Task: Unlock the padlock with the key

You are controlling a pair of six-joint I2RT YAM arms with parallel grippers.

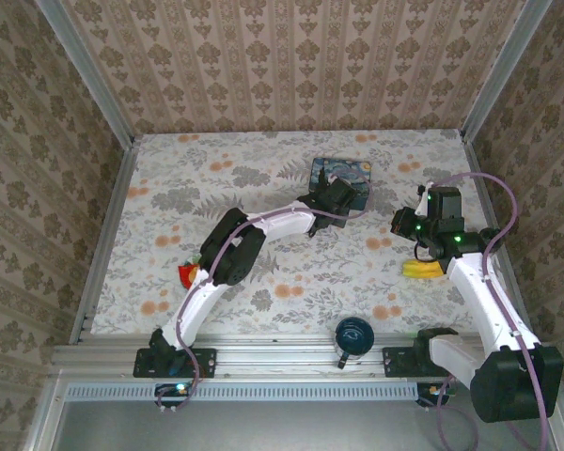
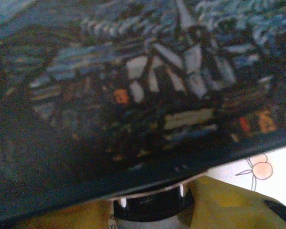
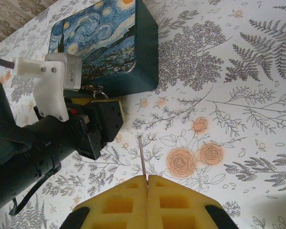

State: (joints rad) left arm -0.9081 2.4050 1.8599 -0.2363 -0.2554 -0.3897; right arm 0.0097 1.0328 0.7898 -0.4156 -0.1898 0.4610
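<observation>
Tin (image 3: pixel 101 39), apparently against left gripper (image 3: pixel 90 98)

Top view: soft, even light, moderate brightness. Only faint, diffuse shadows beneath arms on pale floral tablecloth (image 1: pixel 169 188). Fine detail slightly mushy.

Left wrist view: dim, heavily blurred. Blue-and-yellow starry-night painted tin box (image 2: pixel 148 95) out of focus, darkest toward left and lower edge. Cloth patch lower right blown out.

Right wrist view: bright, sharp. Thin silvery key (image 3: pixel 142 155) crisp. Yellow foam pads (image 3: pixel 181 205) at bottom edge softer.
</observation>
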